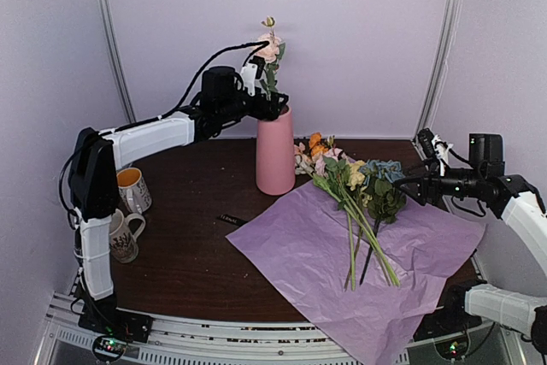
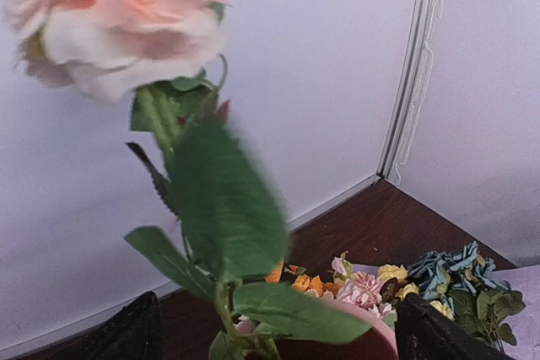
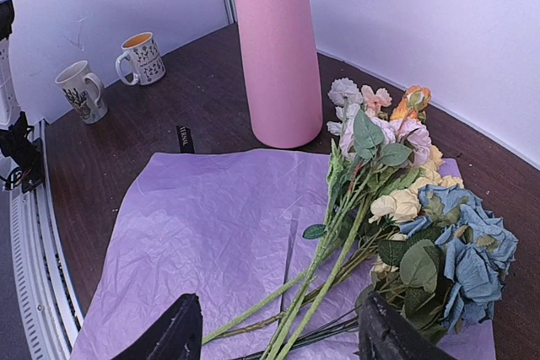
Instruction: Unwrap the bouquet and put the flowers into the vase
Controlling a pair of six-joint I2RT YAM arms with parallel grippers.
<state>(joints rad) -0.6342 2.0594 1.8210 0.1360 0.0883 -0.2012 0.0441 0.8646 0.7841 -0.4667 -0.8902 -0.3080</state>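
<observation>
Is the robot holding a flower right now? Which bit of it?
No, nothing is held. The left gripper is open around the pink flower's stem standing in the vase; the right gripper is open over the flowers on the paper.

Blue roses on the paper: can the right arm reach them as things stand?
Probably yes. The right gripper is open and close beside the blue roses, with nothing between them.
</observation>
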